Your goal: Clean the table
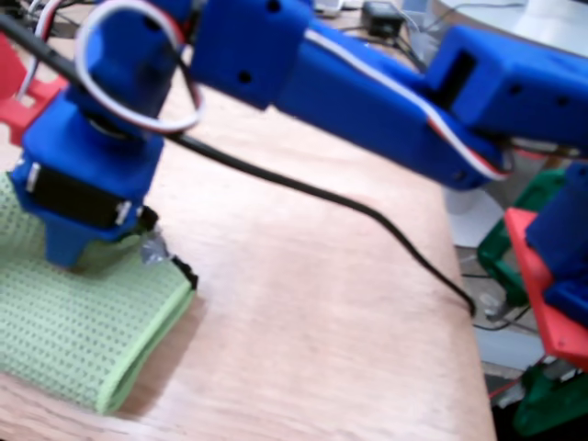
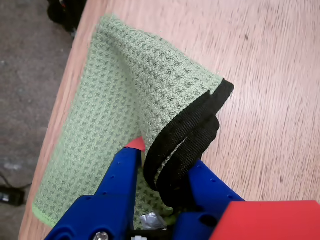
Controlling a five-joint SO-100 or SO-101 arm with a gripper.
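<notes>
Green cloth [image 2: 115,110] lies at the table [image 2: 270,100] edge. In wrist view its left side runs right along the rim, w/ grey floor [image 2: 25,100] beyond; no spare wood on that side. To the right of the cloth, bare grain wood fills the rest of the view, wide open.

Fixed view: cloth [image 1: 83,331] sits lower left, folded, rounded fold facing right. Table [image 1: 322,322] is clear from the fold across to its right edge, where it drops off. Only a black cable [image 1: 367,213] crosses that open stretch, trailing over the right rim. Blue arm [image 1: 367,92] spans the top of the frame above the wood.

Pincer [image 2: 167,165] is clamped on the cloth's black-trimmed hem [image 2: 192,135]; the trim bunches up between the two blue fingers [image 2: 120,175], lifted off the wood at that corner. Rest of cloth lies loosely folded on the table.

Wrist-only: the nip itself, the red fingertip, the floor past the rim. Fixed-only: pincer [image 1: 110,248] seen from the side pressing down on the cloth's top edge, grip mostly hidden by the blue housing; also the red and green clamp parts [image 1: 542,303] off the table's right side, and clutter at the far back, too blurred to ID.
</notes>
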